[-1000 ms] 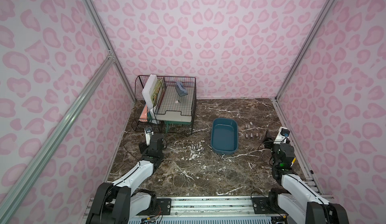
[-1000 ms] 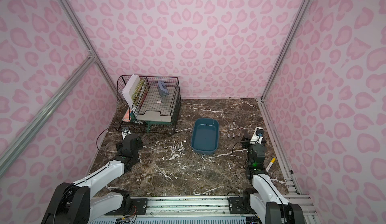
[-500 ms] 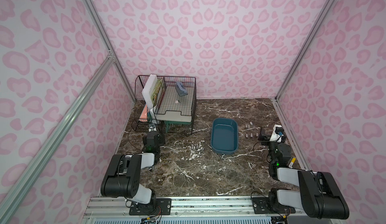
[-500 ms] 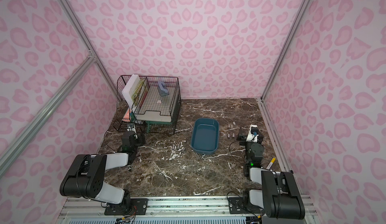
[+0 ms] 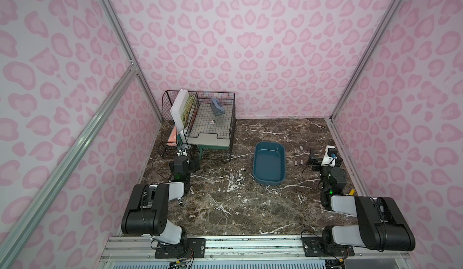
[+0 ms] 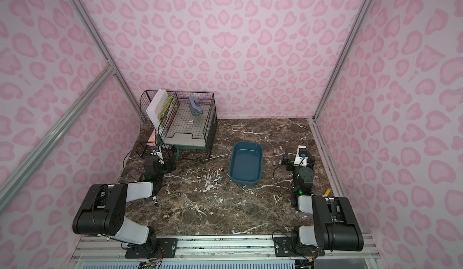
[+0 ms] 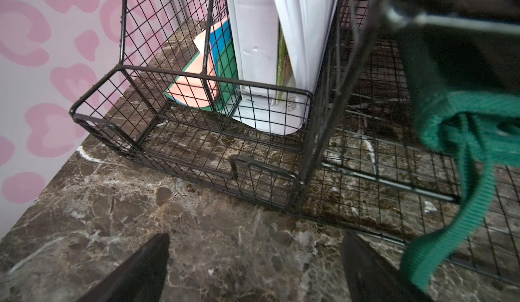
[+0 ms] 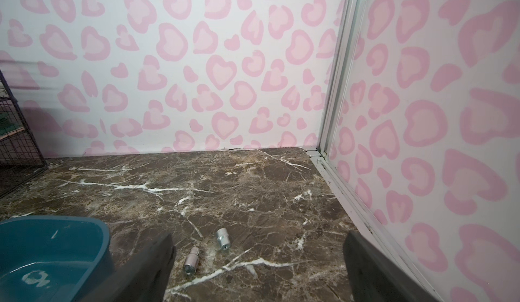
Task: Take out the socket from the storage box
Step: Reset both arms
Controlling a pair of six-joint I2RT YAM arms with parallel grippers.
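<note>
Only tiny, unreadable print marks the white folder [image 7: 253,47].

Tiny print on the white folder [image 7: 254,61] in the wire rack [image 7: 180,74], too small to read

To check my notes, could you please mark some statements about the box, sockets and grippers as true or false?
1. No socket shows inside the storage box. True.
2. The right gripper is shut on a socket. False: the right gripper is open; two sockets lie on the table before it.
3. The left gripper is open, facing the wire rack. True.
4. The storage box sits in the wire rack. False: it stands on the table.
</note>
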